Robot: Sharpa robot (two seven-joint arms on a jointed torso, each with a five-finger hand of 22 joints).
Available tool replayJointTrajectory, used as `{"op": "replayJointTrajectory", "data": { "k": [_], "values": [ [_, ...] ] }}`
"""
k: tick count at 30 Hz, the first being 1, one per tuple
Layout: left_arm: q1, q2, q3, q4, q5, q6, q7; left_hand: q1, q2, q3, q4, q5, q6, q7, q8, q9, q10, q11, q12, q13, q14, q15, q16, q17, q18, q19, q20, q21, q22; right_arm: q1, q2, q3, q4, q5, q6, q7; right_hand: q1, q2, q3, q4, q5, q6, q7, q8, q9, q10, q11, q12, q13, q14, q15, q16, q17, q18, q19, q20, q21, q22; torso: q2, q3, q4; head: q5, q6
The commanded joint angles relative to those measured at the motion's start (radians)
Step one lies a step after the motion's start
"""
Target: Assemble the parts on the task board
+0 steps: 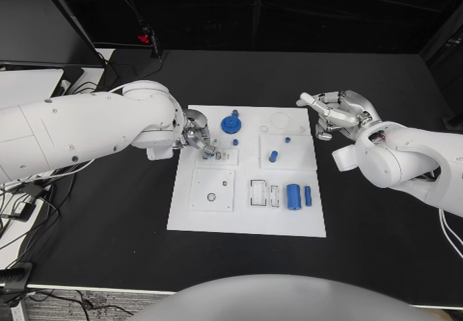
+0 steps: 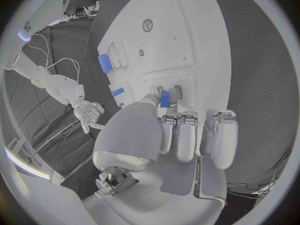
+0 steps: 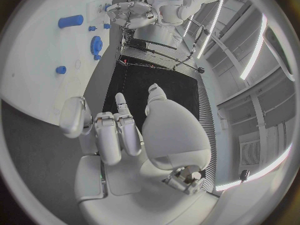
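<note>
The white task board (image 1: 249,221) lies mid-table. My left hand (image 1: 198,137) is at its left edge, over a small grey fixture (image 1: 219,156). In the left wrist view its thumb and a finger pinch a small blue part (image 2: 165,99) right at that fixture (image 2: 177,91). A blue gear (image 1: 231,123), a small blue peg (image 1: 235,142), two short blue pins (image 1: 273,156) and a blue cylinder (image 1: 293,196) sit on the board. My right hand (image 1: 333,114) hovers off the board's far right corner, fingers apart and holding nothing.
A thin blue rod (image 1: 308,195) lies beside the cylinder. A square white plate with a hole (image 1: 212,190) takes the board's near left. Cables and grey equipment (image 1: 29,87) lie at the table's far left. Black tabletop surrounds the board.
</note>
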Motion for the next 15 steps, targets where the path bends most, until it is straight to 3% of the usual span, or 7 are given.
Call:
{"op": "replayJointTrajectory", "data": {
  "k": [1, 15],
  "values": [
    [0.002, 0.002, 0.001, -0.002, 0.015, 0.003, -0.012, 0.040, 0.038, 0.021, -0.013, -0.003, 0.008, -0.004, 0.000, 0.001, 0.103, 0.003, 0.001, 0.261, 0.103, 0.002, 0.001, 0.263, -0.006, 0.104, 0.002, 0.003, 0.263, 0.001, 0.001, 0.000, 0.001, 0.002, -0.001, 0.001, 0.002, 0.010, -0.007, -0.002, 0.005, -0.009, 0.001, 0.006, 0.001, 0.104, 0.005, 0.003, 0.263, 0.104, 0.006, 0.002, 0.263, 0.003, -0.005, 0.001, -0.006, 0.057, 0.001, -0.0014, -0.0015, 0.003, -0.001],
    [-0.002, 0.029, 0.000, -0.030, 0.030, 0.030, -0.020, 0.027, 0.044, 0.026, -0.012, -0.004, 0.010, -0.003, -0.004, 0.004, 0.103, 0.004, 0.001, 0.261, 0.103, 0.004, 0.001, 0.263, -0.006, 0.104, 0.004, 0.003, 0.263, 0.000, 0.000, 0.000, 0.002, 0.002, -0.002, 0.002, 0.001, 0.011, -0.008, -0.002, 0.005, -0.011, 0.001, 0.007, 0.001, 0.104, 0.005, 0.003, 0.263, 0.104, 0.006, 0.002, 0.263, 0.004, -0.006, 0.001, -0.007, 0.056, 0.001, -0.0010, -0.0021, 0.001, -0.005]
  ]
}}
